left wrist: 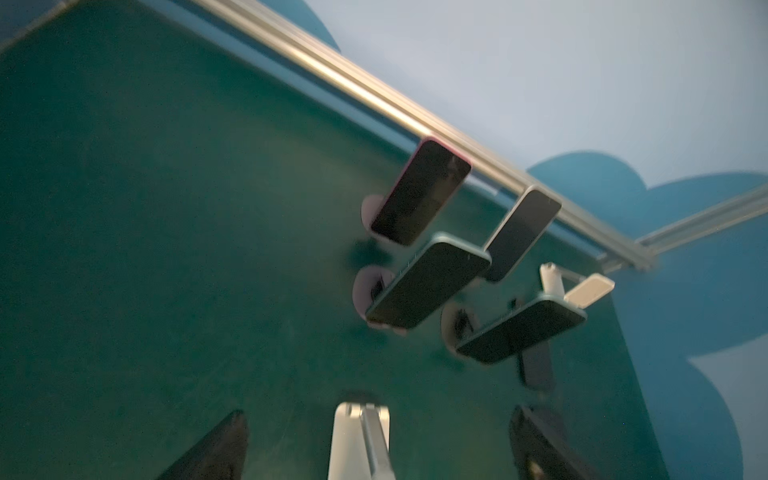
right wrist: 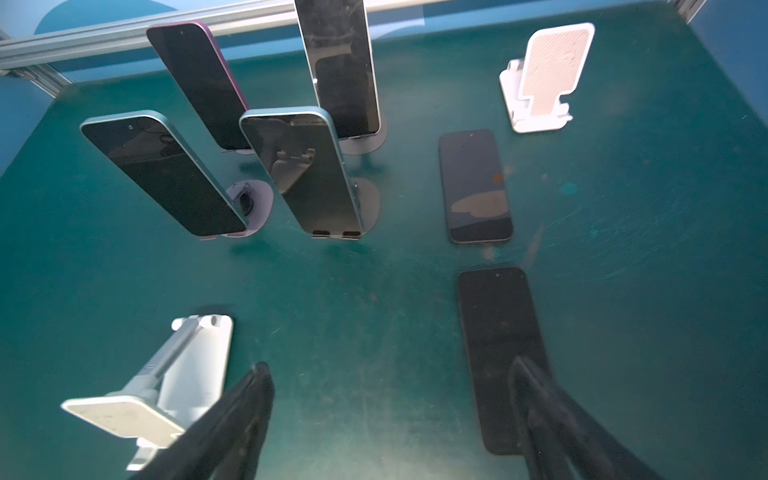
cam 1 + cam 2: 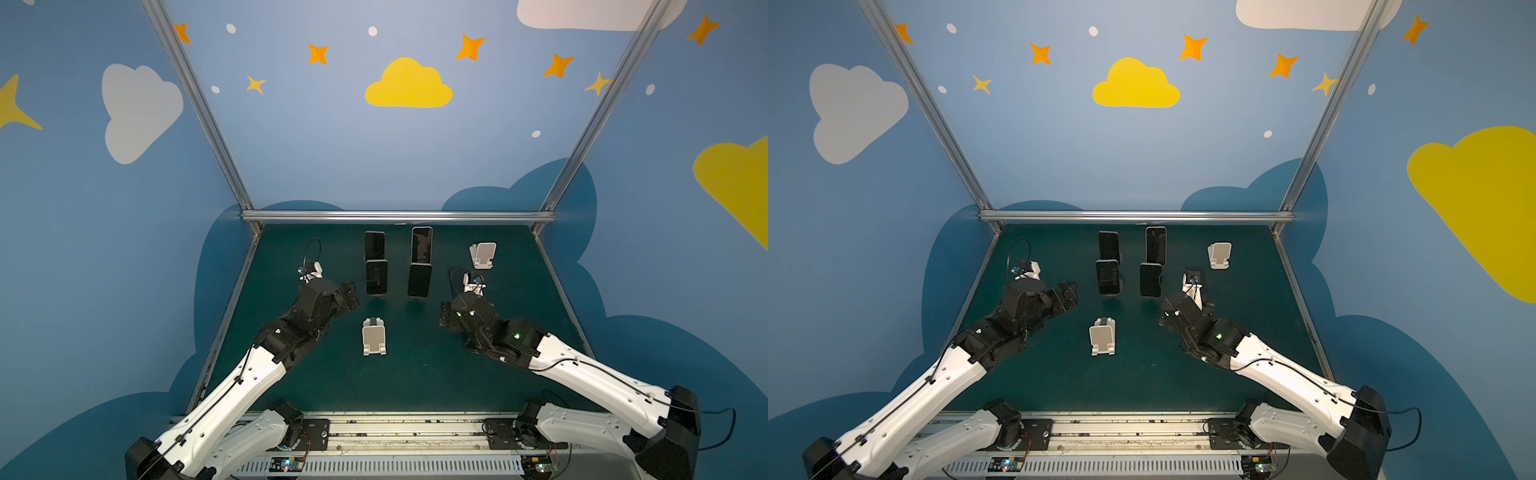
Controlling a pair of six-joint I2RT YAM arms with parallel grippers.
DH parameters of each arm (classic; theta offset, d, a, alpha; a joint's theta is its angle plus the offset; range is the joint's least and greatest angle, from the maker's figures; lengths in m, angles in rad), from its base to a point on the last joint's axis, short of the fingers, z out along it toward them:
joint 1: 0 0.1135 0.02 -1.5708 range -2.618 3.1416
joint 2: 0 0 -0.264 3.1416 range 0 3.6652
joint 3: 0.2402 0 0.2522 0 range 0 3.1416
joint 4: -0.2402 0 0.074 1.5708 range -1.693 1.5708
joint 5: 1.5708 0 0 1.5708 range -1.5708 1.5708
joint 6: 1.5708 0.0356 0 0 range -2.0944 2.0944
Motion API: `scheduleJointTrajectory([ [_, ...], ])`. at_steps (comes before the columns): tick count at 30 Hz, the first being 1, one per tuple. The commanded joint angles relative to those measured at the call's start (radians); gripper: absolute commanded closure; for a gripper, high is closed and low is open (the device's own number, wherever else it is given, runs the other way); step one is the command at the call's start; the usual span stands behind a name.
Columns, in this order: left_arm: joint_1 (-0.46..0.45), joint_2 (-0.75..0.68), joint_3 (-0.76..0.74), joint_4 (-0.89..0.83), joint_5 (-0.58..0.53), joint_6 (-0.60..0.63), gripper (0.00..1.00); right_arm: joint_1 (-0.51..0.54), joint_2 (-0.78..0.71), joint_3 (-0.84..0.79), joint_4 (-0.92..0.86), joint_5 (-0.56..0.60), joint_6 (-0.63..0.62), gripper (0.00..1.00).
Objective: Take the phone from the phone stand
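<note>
Robot-lab test booth, blue walls (image 3: 316, 158) painted with clouds and stars, bare aluminium frame rail (image 3: 395, 216) beyond the left hand (image 3: 351, 295), dark green desk (image 3: 415, 374), two white arms (image 3: 232, 386) mounted on a metal base track (image 3: 407, 434) behind the hand, exposed circuit boards (image 3: 286, 463) with lit LEDs.

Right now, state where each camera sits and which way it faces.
Both top views: high behind the arm bases, looking down on the table; left gripper and right gripper show.
Left wrist: on the left arm, facing the phones on stands; left fingers show.
Right wrist: on the right arm, facing them; right fingers show.
Shared: the near empty stand.
</note>
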Motion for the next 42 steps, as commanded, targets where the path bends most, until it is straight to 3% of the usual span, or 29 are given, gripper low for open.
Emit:
scheduleJointTrajectory([
  [1, -0.109, 0.021, -0.032, -0.142, -0.005, -0.03, 0.03, -0.021, -0.039, -0.04, 0.062, 0.021, -0.045, 0.1],
  [5, -0.263, 0.063, -0.052, -0.177, -0.111, -0.108, 0.0, -0.049, -0.051, -0.068, 0.072, -0.01, -0.06, 0.1],
  [8, -0.318, 0.12, -0.071, -0.141, -0.133, -0.146, 0.0, -0.066, -0.055, -0.078, 0.087, -0.039, -0.066, 0.1],
  [15, -0.328, 0.361, -0.038, -0.022, -0.047, -0.083, 0.0, -0.084, -0.073, -0.116, 0.123, -0.095, -0.083, 0.09],
  [21, -0.343, 0.509, 0.017, -0.024, -0.144, -0.103, 0.0, -0.092, -0.126, -0.169, 0.111, -0.111, -0.076, 0.09],
  [24, -0.345, 0.548, 0.022, -0.015, -0.193, -0.13, 0.07, -0.104, -0.157, -0.187, 0.102, -0.12, -0.081, 0.09],
  [28, -0.345, 0.591, 0.041, -0.011, -0.253, -0.126, 0.31, -0.133, -0.196, -0.237, 0.094, -0.15, -0.09, 0.09],
  [33, -0.345, 0.643, 0.086, -0.029, -0.277, -0.11, 0.49, -0.174, -0.229, -0.266, 0.102, -0.192, -0.1, 0.09],
  [42, -0.344, 0.526, 0.084, -0.115, -0.343, -0.121, 0.5, -0.21, -0.233, -0.287, 0.135, -0.24, -0.119, 0.09],
])
